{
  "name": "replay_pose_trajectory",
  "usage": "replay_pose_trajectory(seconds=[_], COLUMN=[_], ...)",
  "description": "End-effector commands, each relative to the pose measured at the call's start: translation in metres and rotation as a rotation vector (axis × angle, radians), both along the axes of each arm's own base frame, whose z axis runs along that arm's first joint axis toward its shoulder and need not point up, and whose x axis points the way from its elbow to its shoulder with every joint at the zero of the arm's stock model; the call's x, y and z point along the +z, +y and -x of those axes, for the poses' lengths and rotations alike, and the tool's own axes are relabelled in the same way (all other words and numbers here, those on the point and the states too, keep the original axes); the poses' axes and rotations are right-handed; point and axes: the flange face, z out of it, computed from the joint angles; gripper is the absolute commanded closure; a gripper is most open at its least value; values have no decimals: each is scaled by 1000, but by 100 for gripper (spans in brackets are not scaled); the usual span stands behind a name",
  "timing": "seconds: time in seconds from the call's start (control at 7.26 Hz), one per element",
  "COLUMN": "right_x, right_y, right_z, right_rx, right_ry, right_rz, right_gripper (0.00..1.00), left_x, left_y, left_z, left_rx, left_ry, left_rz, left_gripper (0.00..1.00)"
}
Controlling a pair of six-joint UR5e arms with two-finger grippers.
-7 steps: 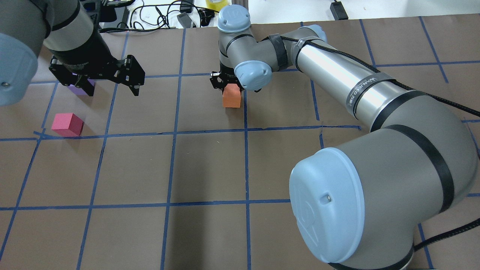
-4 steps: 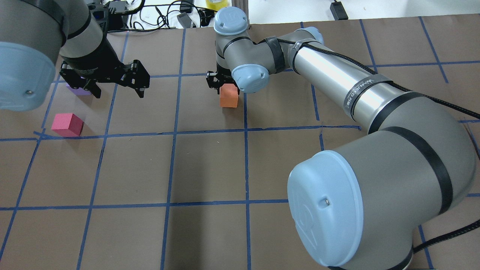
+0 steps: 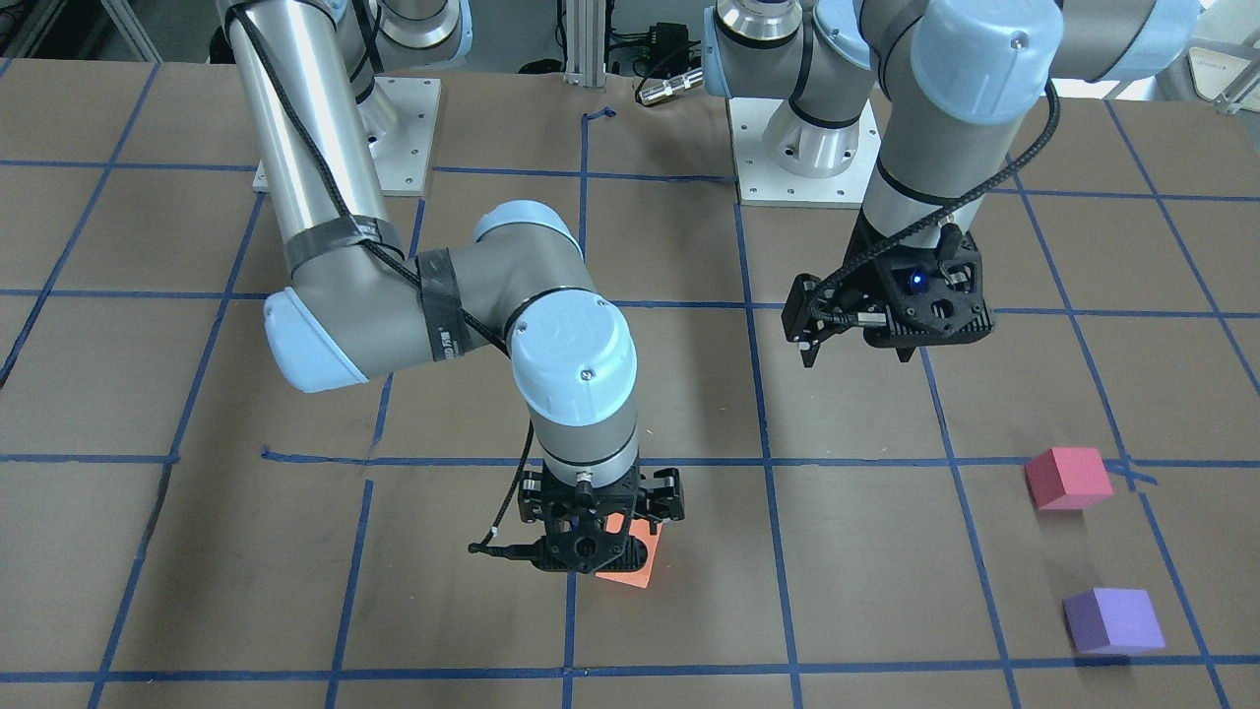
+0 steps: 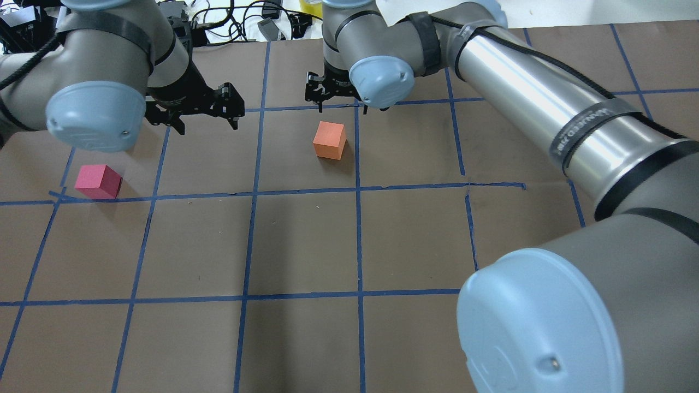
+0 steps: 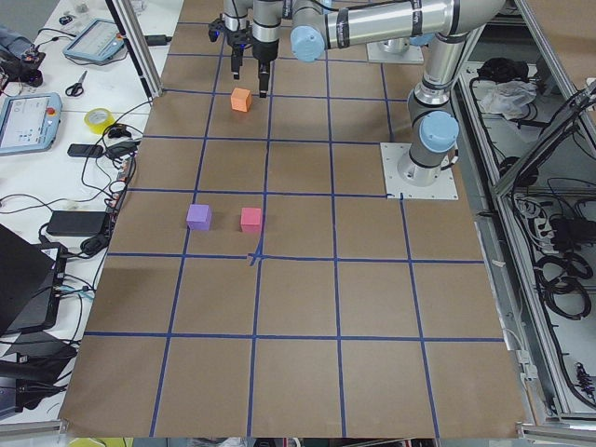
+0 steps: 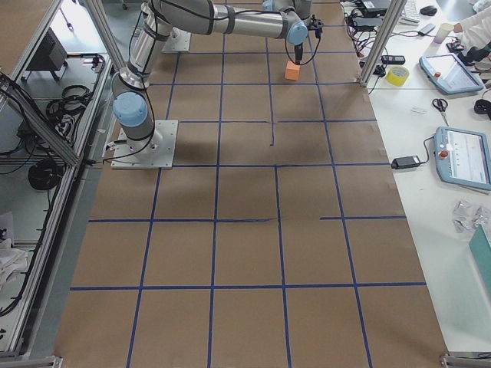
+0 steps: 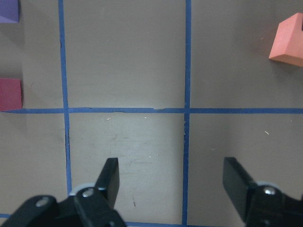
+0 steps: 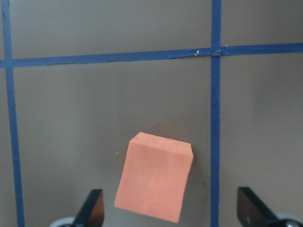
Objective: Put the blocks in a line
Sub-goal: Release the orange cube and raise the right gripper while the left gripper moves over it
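Observation:
The orange block point(image 4: 330, 140) rests on the table beside a blue tape line; it also shows in the front view point(image 3: 635, 566). My right gripper point(image 4: 336, 103) is open and hovers above it, not touching; in the right wrist view the orange block point(image 8: 155, 182) lies between the spread fingers point(image 8: 92, 210). The red-pink block point(image 4: 98, 181) and the purple block point(image 3: 1112, 620) sit apart at the robot's left side. In the overhead view the left arm hides the purple block. My left gripper point(image 4: 207, 124) is open, empty and raised, between the orange block and those two.
Brown paper with a blue tape grid point(image 4: 248, 192) covers the table. Cables and small devices point(image 4: 246, 22) lie beyond the far edge. The arm bases point(image 3: 807, 148) stand at the robot's side of the table.
My right gripper has let go of the orange block and lifted off it. My left gripper has moved away from the purple block, towards the middle of the table.

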Motion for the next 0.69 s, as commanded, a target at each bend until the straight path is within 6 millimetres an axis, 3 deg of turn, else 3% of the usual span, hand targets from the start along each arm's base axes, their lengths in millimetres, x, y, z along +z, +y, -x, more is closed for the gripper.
replay_pose_trajectory(seconds=[0.0, 0.14, 0.28, 0.55], right_x=[74, 109, 129, 131], right_y=[9, 27, 54, 98], right_z=[96, 128, 146, 170], right_rx=[68, 58, 37, 8], right_ry=[31, 32, 36, 73], right_rz=[-16, 11, 8, -17], right_gripper=[0, 0, 0, 0], left_x=[-44, -61, -74, -93], left_y=[-30, -33, -33, -52], left_z=[9, 18, 34, 48], left_rx=[66, -63, -134, -194], left_ry=[82, 59, 43, 23], left_rz=[8, -20, -36, -10], left_gripper=[1, 0, 0, 0])
